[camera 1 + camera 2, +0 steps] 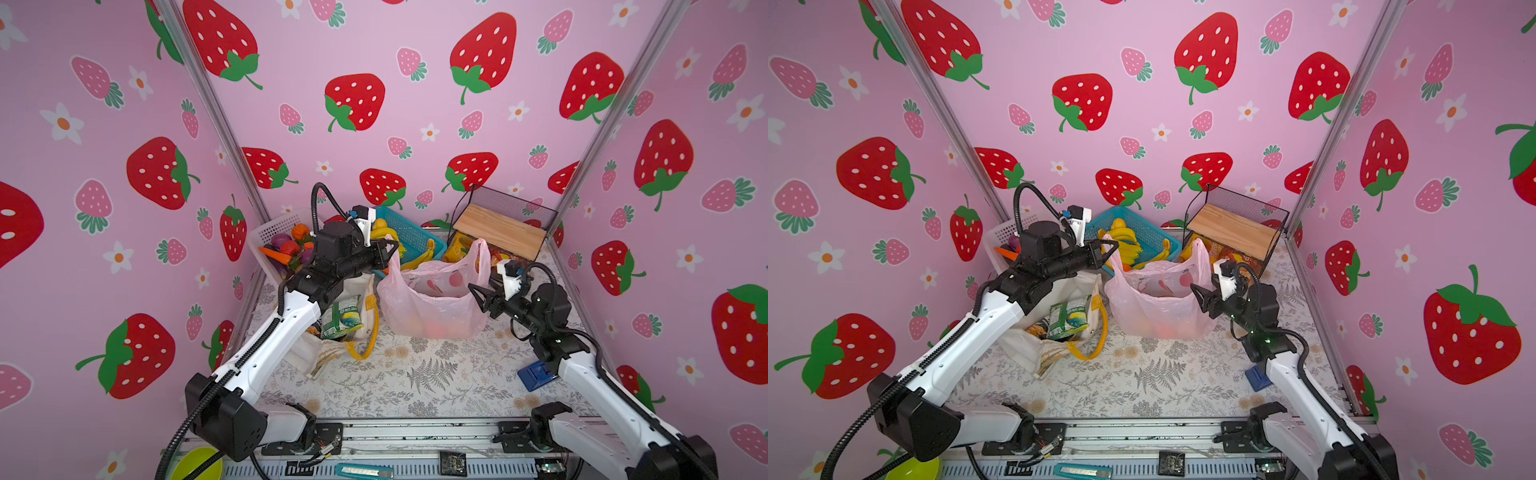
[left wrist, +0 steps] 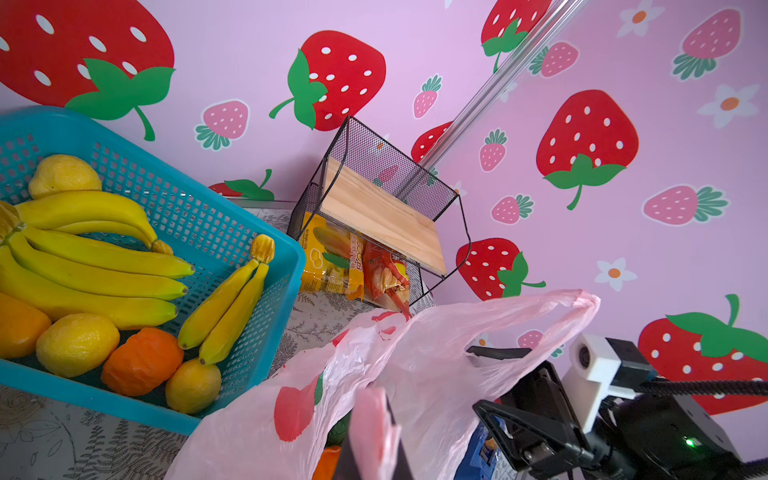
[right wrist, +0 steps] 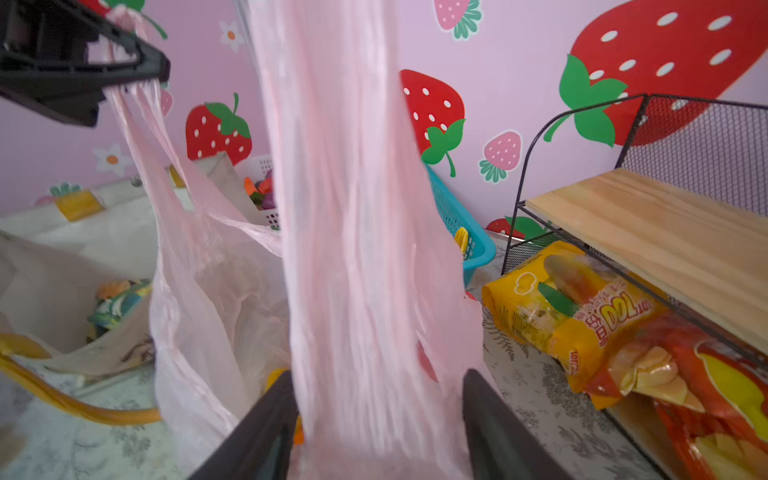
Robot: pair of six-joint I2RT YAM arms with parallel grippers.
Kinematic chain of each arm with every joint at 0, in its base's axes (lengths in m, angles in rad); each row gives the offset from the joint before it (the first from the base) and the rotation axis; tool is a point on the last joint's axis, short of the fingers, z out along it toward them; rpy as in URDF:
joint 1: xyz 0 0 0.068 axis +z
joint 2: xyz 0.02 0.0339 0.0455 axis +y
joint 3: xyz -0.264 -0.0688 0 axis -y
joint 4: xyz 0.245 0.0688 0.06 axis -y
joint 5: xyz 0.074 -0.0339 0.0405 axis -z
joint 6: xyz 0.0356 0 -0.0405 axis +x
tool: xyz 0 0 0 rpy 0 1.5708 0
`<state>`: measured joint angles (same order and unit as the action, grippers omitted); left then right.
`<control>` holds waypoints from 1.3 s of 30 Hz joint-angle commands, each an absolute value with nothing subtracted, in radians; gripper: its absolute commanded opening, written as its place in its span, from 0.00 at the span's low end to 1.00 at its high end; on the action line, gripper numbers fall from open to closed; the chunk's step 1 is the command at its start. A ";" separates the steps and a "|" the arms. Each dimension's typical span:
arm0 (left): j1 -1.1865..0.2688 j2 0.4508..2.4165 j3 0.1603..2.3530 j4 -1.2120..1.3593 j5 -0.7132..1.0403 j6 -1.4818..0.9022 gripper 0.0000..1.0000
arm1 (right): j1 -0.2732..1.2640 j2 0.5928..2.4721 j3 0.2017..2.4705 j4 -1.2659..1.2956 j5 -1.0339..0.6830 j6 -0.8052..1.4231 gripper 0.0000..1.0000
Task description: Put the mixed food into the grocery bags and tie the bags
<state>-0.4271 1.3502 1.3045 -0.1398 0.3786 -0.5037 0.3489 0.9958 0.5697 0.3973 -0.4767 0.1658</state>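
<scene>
As your left gripper point(image 1: 390, 249) pinches one handle point(image 3: 137, 124) of the pink bag point(image 1: 432, 316) and holds it taut, your right gripper point(image 1: 477, 297) stands with jaws spread either side of the other handle point(image 3: 353, 208), not visibly biting it. The bag sits mid-table just beside the canvas tote point(image 1: 309, 353), oranges point(image 1: 436, 328) showing dimly through its film. The risk, as it looks: that free handle is broad and blurred, so closing jaws may catch only its edge and let the film slide out. A hard pull from the left could also tip the bag, spill the fruit or tear the thin plastic. Only the right wrist view shows you the handle lying between the jaws; in both top views the gripper merely sits near the bag's side. The left wrist view misses the tote altogether, while the top views show it slumped open, a green packet point(image 1: 340, 316) inside, its yellow strap point(image 1: 365, 349) loose on the table.
</scene>
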 commanded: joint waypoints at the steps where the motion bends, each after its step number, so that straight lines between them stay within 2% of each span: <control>1: -0.418 1.349 1.351 -0.160 0.400 -0.476 0.21 | 0.345 1.027 0.573 0.627 -0.550 0.189 0.33; 2: -0.418 1.334 1.349 -0.160 0.392 -0.457 0.35 | 0.345 1.033 0.571 0.637 -0.541 0.196 0.25; 3: -0.416 1.309 1.342 -0.157 0.375 -0.423 0.48 | 0.346 1.040 0.568 0.646 -0.536 0.206 0.13; 4: -0.415 1.277 1.335 -0.161 0.338 -0.389 0.58 | 0.347 1.045 0.566 0.651 -0.520 0.220 0.05; 5: -0.415 1.224 1.316 -0.162 0.275 -0.359 0.68 | 0.349 1.049 0.562 0.660 -0.517 0.232 0.03; 6: -0.417 1.169 1.278 -0.134 0.215 -0.339 0.71 | 0.352 1.051 0.557 0.666 -0.521 0.242 0.02; 9: -0.457 1.066 1.210 -0.043 0.164 -0.279 0.76 | 0.360 1.042 0.541 0.673 -0.515 0.263 0.00; 12: -0.568 1.104 1.274 -0.087 0.156 -0.171 0.77 | 0.362 1.029 0.531 0.681 -0.505 0.275 0.00; 18: -0.796 1.338 1.477 -0.140 0.085 -0.021 0.81 | 0.371 1.021 0.518 0.698 -0.487 0.309 0.00; 27: -0.837 1.700 1.828 -0.216 0.112 -0.012 0.84 | 0.410 1.007 0.483 0.725 -0.463 0.336 0.00; 29: -0.835 1.738 1.860 -0.217 0.106 -0.015 0.82 | 0.418 1.003 0.478 0.724 -0.459 0.336 0.00; 31: -0.832 1.768 1.881 -0.221 0.110 -0.024 0.74 | 0.425 0.998 0.470 0.724 -0.449 0.336 0.00; 34: -0.819 1.791 1.885 -0.221 0.171 -0.061 0.48 | 0.426 0.990 0.468 0.721 -0.442 0.336 0.00; 36: -0.800 1.792 1.875 -0.218 0.244 -0.101 0.25 | 0.426 0.982 0.473 0.705 -0.436 0.312 0.01; 37: -0.786 1.786 1.872 -0.218 0.307 -0.128 0.08 | 0.426 0.974 0.479 0.678 -0.422 0.277 0.14; 38: -0.765 1.779 1.868 -0.214 0.382 -0.158 0.00 | 0.422 0.956 0.482 0.653 -0.413 0.232 0.37; 39: -0.748 1.773 1.866 -0.214 0.455 -0.178 0.00 | 0.416 0.941 0.486 0.633 -0.412 0.195 0.50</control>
